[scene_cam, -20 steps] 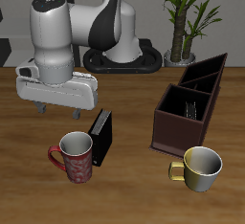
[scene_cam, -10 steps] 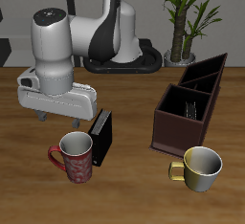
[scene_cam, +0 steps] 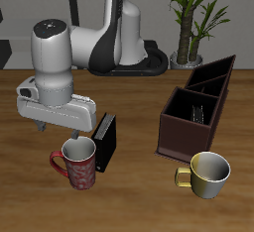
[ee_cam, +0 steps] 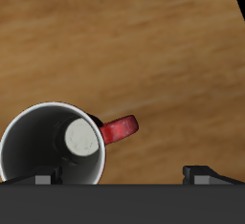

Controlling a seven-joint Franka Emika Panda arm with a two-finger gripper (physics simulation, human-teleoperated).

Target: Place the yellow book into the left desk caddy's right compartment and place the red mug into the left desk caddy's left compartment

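The red mug (scene_cam: 77, 164) with pale speckles stands upright near the table's front edge, its handle (ee_cam: 120, 129) sticking out sideways. My gripper (scene_cam: 57, 131) hangs open just above and slightly behind it, holding nothing; in the wrist view the mug (ee_cam: 53, 151) lies close to one fingertip (ee_cam: 43, 178). The dark brown left desk caddy (scene_cam: 171, 135) stands across the table. A pale sliver in its square right compartment (scene_cam: 185, 124) looks like the yellow book (scene_cam: 201, 107). The slant-walled left compartment (scene_cam: 220, 69) lies farther back.
A thick black book (scene_cam: 105, 142) stands on edge right beside the red mug. A shiny cream mug (scene_cam: 207, 174) sits in front of the caddy. A potted plant (scene_cam: 189, 18) stands behind it.
The gripper has come down and moved toward the table's front edge, closing in on the red mug. Nothing on the table has shifted.
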